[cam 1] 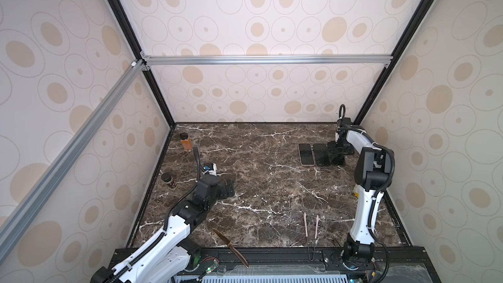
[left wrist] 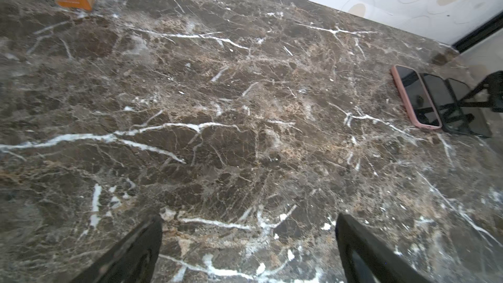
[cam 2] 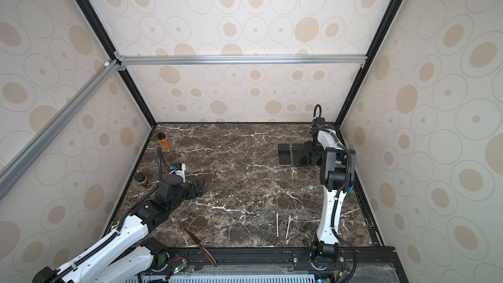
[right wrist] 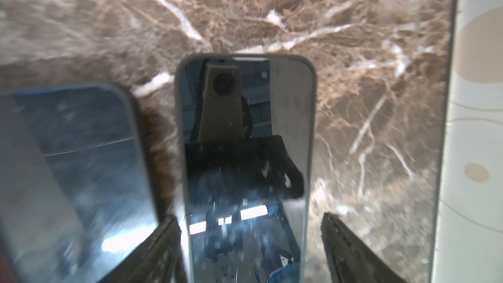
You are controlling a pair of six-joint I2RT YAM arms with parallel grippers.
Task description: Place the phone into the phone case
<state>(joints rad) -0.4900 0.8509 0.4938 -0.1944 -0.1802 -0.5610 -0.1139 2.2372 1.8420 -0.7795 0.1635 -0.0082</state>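
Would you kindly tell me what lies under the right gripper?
A dark-screened phone lies face up on the table under the open right gripper. In both top views the gripper covers part of it.

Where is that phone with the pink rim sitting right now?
In both top views the pink-rimmed phone lies flat on the table, toward its far right corner. It is the leftmost in the row there, right beside a black phone.
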